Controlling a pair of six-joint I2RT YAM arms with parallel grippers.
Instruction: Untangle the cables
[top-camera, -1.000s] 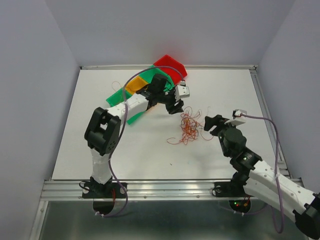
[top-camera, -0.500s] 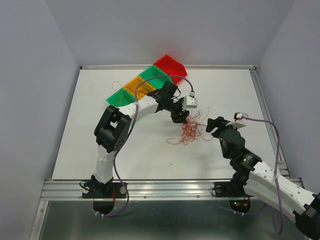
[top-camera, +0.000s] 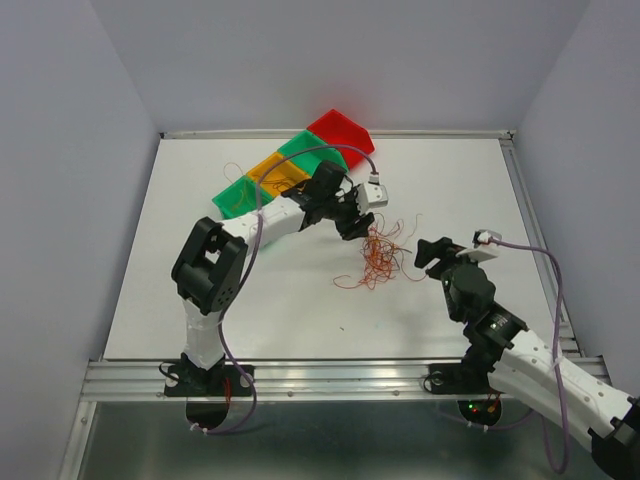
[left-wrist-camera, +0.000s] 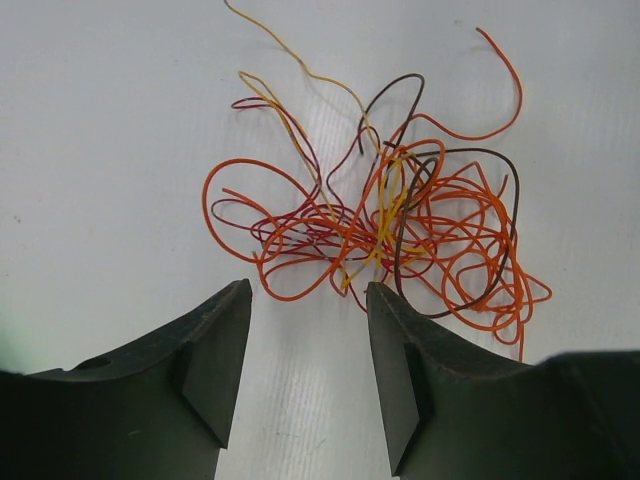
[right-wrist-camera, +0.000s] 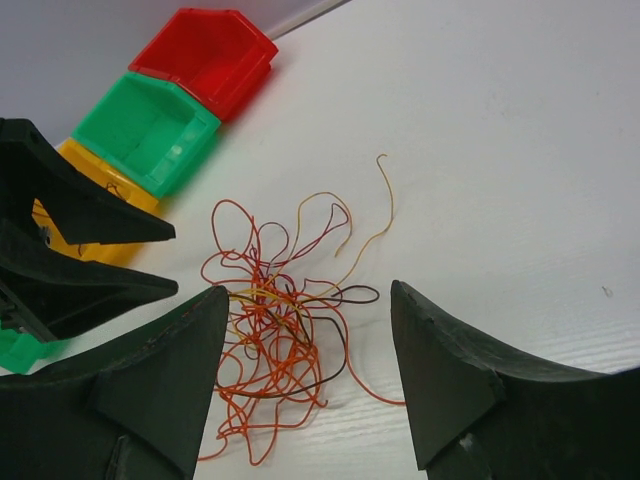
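Both my jaws stand apart and empty. My left gripper hangs just beside the cables, a tangled heap in the middle of the table; my right gripper faces it from the opposite side. Left arm stretched forward, right arm higher. Behind the left arm sit the red bin, green bin and yellow bin

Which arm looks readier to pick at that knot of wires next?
Probably left. The left tool, open, sits right at the edge of the wires, pointing into them. The right tool, also open, stands a little off to the side.
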